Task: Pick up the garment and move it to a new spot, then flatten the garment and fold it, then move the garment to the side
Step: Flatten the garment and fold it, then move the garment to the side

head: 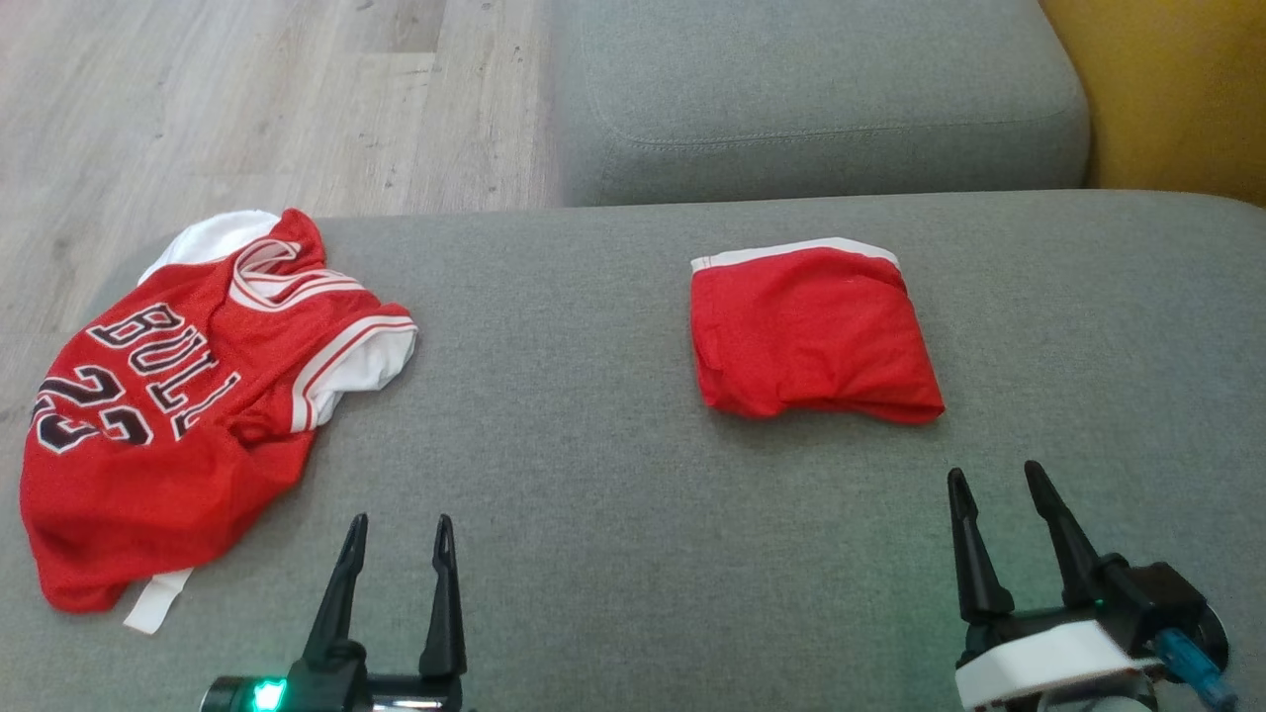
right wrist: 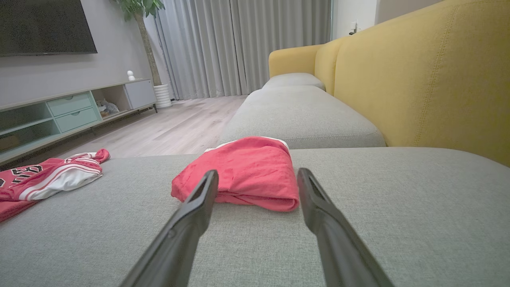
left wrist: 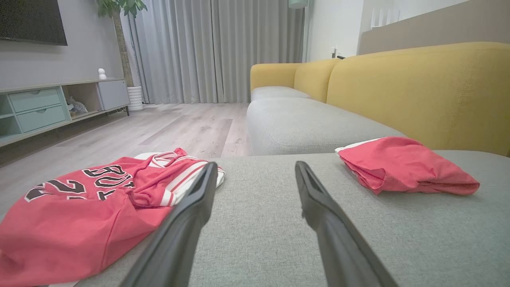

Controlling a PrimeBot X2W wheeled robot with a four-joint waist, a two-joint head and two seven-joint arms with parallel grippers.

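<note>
A crumpled red basketball jersey (head: pixel 168 415) with white trim and dark lettering lies at the left end of the grey sofa seat (head: pixel 593 445), partly hanging over its edge. It is also seen in the left wrist view (left wrist: pixel 79 207) and the right wrist view (right wrist: pixel 48 175). A folded red garment (head: pixel 811 331) with a white band rests right of centre (left wrist: pixel 402 163) (right wrist: pixel 247 167). My left gripper (head: pixel 401 519) (left wrist: pixel 256 164) is open, just right of the jersey's lower edge. My right gripper (head: pixel 994 472) (right wrist: pixel 258 171) is open, a short way in front of the folded garment.
A second grey seat cushion (head: pixel 821 89) adjoins at the back, with the yellow backrest (head: pixel 1177 89) along the right. Wooden floor (head: pixel 247 99) lies beyond the seat's left edge. A TV cabinet (left wrist: pixel 48 107) and curtains (left wrist: pixel 215 48) stand across the room.
</note>
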